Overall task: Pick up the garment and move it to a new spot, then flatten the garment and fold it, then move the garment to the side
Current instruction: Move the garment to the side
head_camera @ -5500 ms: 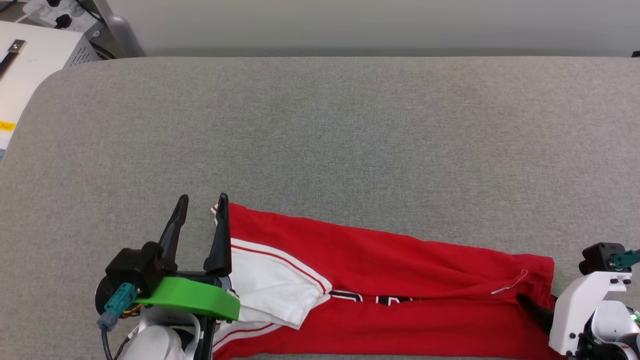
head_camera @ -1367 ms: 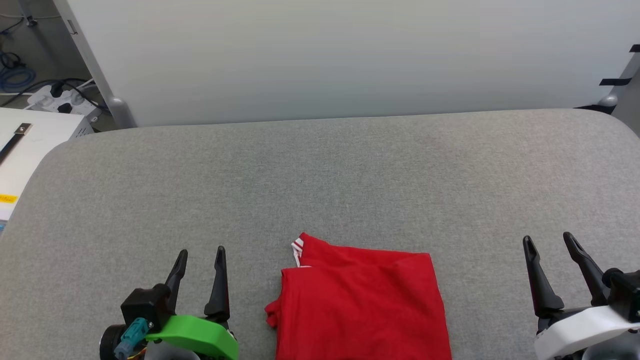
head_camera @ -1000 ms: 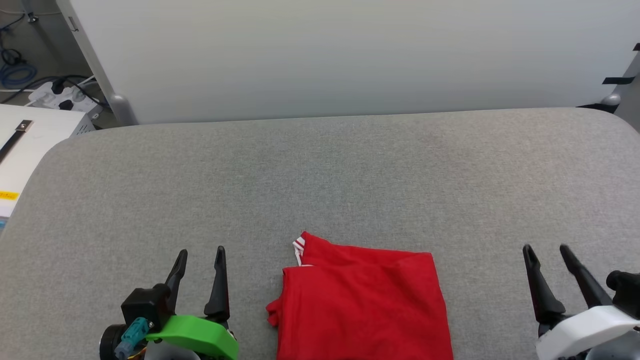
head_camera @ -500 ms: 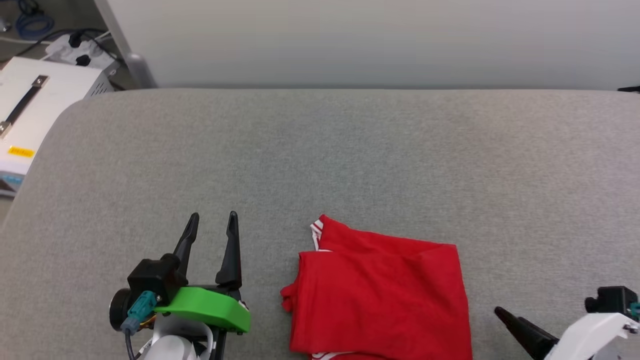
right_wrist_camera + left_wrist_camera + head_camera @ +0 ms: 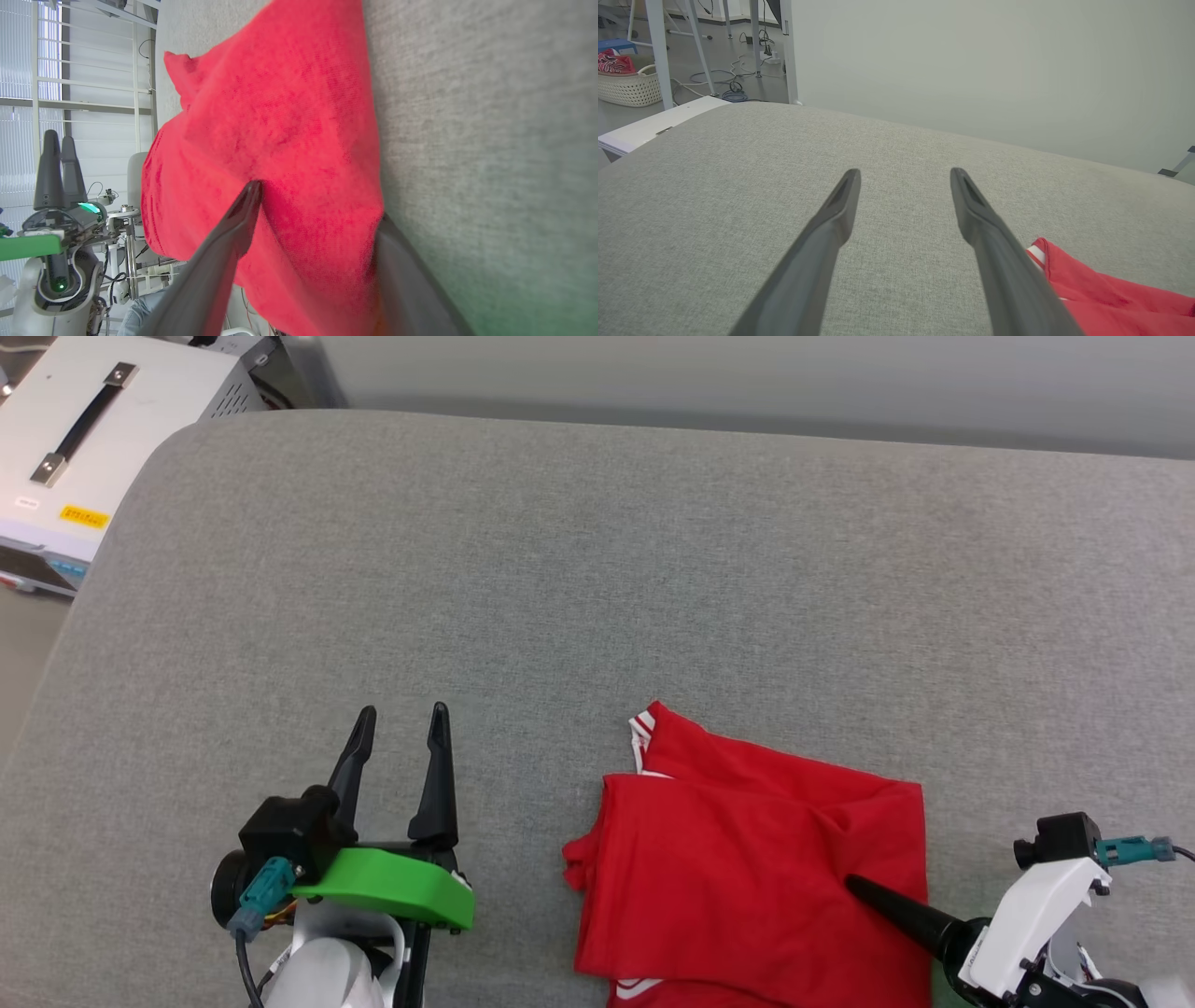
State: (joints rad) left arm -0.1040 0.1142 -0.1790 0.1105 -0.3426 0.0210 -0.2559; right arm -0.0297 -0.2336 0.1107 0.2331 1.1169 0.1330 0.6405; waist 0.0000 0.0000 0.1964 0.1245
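The garment (image 5: 747, 859) lies folded into a red rectangle near the front of the grey table (image 5: 597, 569), with a bit of striped trim at its far left corner. My right gripper (image 5: 854, 887) reaches in from the right, open, straddling the garment's right edge: one finger lies on top of the cloth and the other is hidden beneath it. The right wrist view shows the garment (image 5: 280, 116) between these spread fingers of the right gripper (image 5: 317, 200). My left gripper (image 5: 400, 714) hovers open and empty over bare table left of the garment (image 5: 1101, 298), as the left gripper (image 5: 904, 171) wrist view confirms.
A white box with a black handle (image 5: 93, 420) stands off the table's far left corner. A pale wall panel (image 5: 971, 70) runs behind the table. On the floor beyond are a woven basket (image 5: 626, 84) and cables. Wide bare table lies beyond the garment.
The head camera has tipped down and turned. My right gripper has swung in toward the garment's right edge, one finger now over the cloth. The left gripper and the garment have stayed put.
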